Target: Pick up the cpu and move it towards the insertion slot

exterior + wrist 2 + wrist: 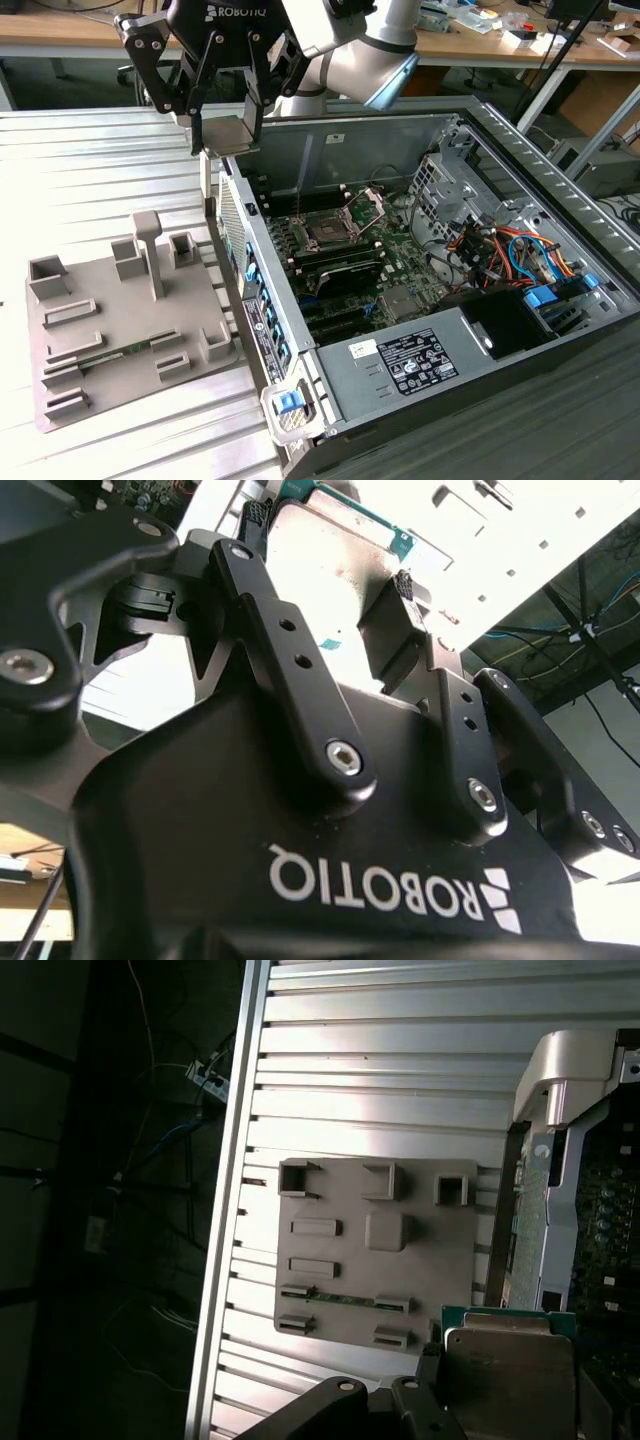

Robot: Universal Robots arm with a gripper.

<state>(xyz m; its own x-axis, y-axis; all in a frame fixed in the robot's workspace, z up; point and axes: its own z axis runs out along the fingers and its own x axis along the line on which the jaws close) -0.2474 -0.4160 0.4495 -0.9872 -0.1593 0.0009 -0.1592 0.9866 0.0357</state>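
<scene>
My gripper (228, 138) hangs high at the exterior view's upper left, shut on the cpu (233, 131), a flat silvery square held level between the two fingers. It is in the air just over the far end of the left wall of the open computer case (262, 300). The insertion slot (325, 233), a dark square socket in a silver frame, lies on the motherboard below and to the exterior view's right, its bracket (368, 203) hinged up. In the second wrist view the cpu (315, 580) sits between the black fingertips (258, 518). In the first wrist view the cpu (510, 1375) shows a green rim.
A grey fixture plate (110, 330) with raised pockets and posts lies on the slatted metal table (90, 180), left of the case in the exterior view. Inside the case are black memory slots (345, 268), a drive cage (445, 185), coloured cables (510, 250) and a power supply (420, 360).
</scene>
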